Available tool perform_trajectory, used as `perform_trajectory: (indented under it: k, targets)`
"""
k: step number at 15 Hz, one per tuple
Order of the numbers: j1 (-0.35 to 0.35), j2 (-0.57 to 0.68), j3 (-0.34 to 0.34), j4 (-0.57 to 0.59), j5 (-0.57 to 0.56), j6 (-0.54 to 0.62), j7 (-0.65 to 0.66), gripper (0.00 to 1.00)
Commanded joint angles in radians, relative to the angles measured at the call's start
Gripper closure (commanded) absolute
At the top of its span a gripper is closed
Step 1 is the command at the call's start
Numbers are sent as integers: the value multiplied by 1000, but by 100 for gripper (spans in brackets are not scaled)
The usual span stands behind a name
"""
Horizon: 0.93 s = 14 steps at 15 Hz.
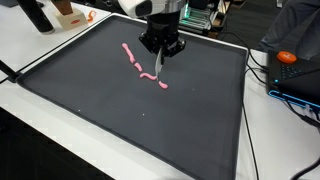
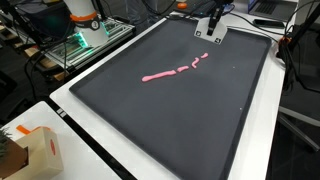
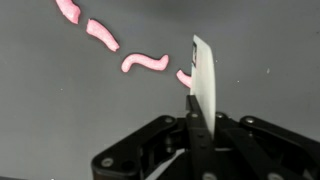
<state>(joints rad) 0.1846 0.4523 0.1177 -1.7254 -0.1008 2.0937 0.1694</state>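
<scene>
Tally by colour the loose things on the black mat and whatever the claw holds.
Pink pieces: 4
White flat card, clamped in the claw: 1
Total: 5

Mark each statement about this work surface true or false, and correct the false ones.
1. The gripper is shut on a flat white tool. True.
2. The pink pieces lie on a dark mat. True.
3. The pink pieces form one unbroken strip. False: the wrist view shows gaps between several separate pieces.
4. The pink pieces are scattered all over the mat. False: they lie in a single line, close to the gripper.
</scene>
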Motion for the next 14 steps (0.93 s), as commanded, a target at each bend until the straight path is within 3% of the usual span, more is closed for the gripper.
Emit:
perform_trajectory:
  k: [1, 14]
  targets:
    - [-27, -19, -11, -14, 50, 15, -26, 99]
    - [-137, -126, -68, -101, 114, 43, -56, 99]
